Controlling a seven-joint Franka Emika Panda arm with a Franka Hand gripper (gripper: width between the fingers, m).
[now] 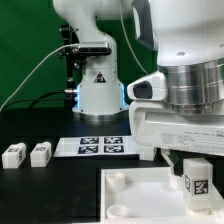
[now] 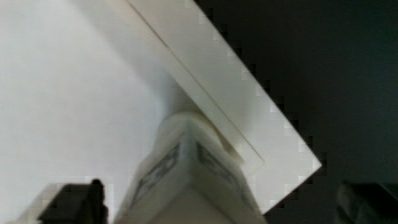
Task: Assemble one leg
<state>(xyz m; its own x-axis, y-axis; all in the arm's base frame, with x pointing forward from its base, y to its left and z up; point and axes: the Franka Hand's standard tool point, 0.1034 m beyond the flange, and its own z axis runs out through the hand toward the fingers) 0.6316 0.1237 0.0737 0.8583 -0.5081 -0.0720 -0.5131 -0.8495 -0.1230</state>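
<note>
A leg (image 1: 195, 178), a small white block with a black-and-white tag, stands upright at the right corner of the large white board (image 1: 140, 195) with round sockets (image 1: 117, 180). My gripper (image 1: 193, 168) hangs right over it, jaws either side of the leg. In the wrist view the leg (image 2: 187, 175) rises between the two dark fingers (image 2: 71, 203), with a strip of the board (image 2: 71, 90) showing between the leg and that finger. The gripper (image 2: 217, 208) looks open around the leg, not pressing it.
Two more legs (image 1: 13, 154) (image 1: 40, 153) lie side by side on the black table at the exterior view's left. The marker board (image 1: 100, 147) lies behind the white board. The arm's base (image 1: 98, 90) stands at the back.
</note>
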